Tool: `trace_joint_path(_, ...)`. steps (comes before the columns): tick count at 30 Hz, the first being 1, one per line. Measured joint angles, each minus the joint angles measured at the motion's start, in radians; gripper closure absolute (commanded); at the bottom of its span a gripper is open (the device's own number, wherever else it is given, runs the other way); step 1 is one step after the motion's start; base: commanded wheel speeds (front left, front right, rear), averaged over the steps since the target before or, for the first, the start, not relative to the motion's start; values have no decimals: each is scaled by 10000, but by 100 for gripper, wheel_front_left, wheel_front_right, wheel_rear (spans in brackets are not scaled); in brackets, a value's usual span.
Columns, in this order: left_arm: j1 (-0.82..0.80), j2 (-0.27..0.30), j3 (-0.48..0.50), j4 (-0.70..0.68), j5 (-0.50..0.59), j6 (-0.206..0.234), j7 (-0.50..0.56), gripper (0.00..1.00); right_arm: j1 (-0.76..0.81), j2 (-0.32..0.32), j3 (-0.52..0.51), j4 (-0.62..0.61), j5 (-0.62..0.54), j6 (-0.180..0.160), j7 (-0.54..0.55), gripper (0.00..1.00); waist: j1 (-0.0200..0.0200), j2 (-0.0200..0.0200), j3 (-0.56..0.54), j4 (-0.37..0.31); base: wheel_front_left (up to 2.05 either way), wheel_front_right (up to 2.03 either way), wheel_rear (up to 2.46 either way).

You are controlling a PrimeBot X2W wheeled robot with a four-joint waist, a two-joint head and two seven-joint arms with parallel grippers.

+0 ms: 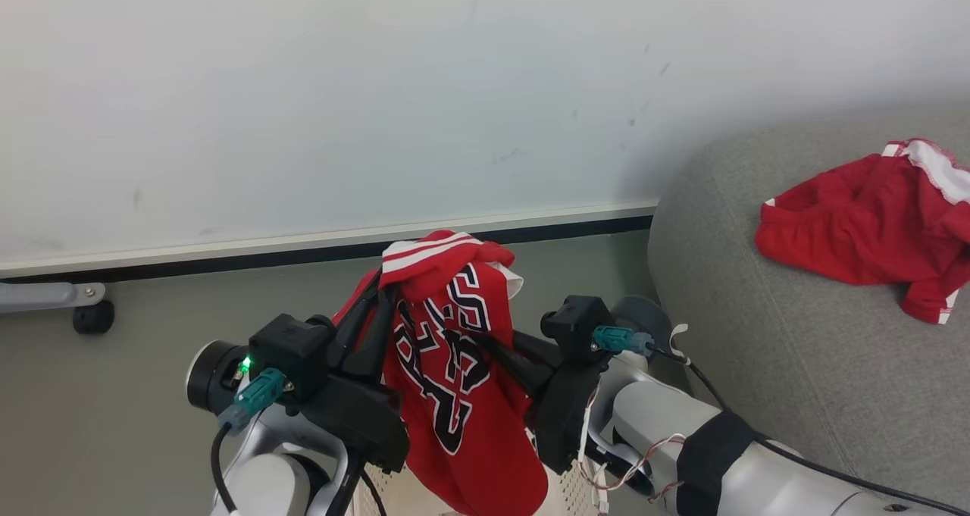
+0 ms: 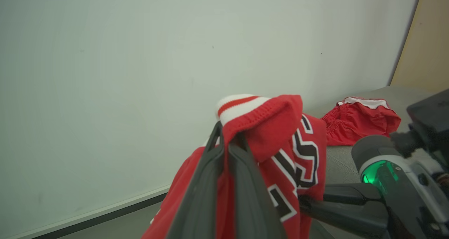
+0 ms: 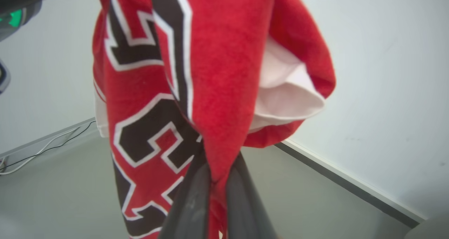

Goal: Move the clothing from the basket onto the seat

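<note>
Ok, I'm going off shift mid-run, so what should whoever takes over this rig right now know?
Left claw: shut on the jersey at its striped trim.
Right claw: shut on the jersey, lower down its side.
The jersey hangs lifted between both claws, above the basket, not over the seat.
Plain red garment: lying on the seat.
Done: one garment moved.
Left: carry the jersey right onto the seat and open both claws. The basket's inside is hidden, so check it afterwards.
</note>
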Motion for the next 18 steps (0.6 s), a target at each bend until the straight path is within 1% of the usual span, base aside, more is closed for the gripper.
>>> trace_joint_path(2,71,-4,88,52,-63,52,-31,75,-139,-94,-6,-29,167,0,-2,100,0,0,-9,-132,0,0,0)
trace_joint_path(3,100,-10,142,59,-94,71,-104,62,-207,-157,-21,-59,259,0,-4,100,0,0,-13,-201,0,0,0)
trace_joint_path(4,153,-10,186,63,-104,142,-136,54,-279,-219,-25,-84,384,0,-4,100,0,0,-18,-276,0,0,0)
trace_joint_path(5,218,-13,209,75,-111,140,-176,25,-343,-276,-75,-105,462,0,-4,100,0,0,-22,-351,0,0,0)
trace_joint_path(7,254,-21,215,104,-134,150,-199,0,-380,-322,-171,-130,545,0,-4,100,0,0,-24,-433,0,0,0)
trace_joint_path(8,268,-38,221,125,-151,219,-261,0,-413,-374,-247,-167,614,0,-6,100,0,0,-25,-514,0,0,0)
trace_joint_path(18,570,-84,242,268,-257,213,-675,0,-839,-1018,-938,-464,1112,0,-4,100,0,0,-33,-1448,0,0,0)
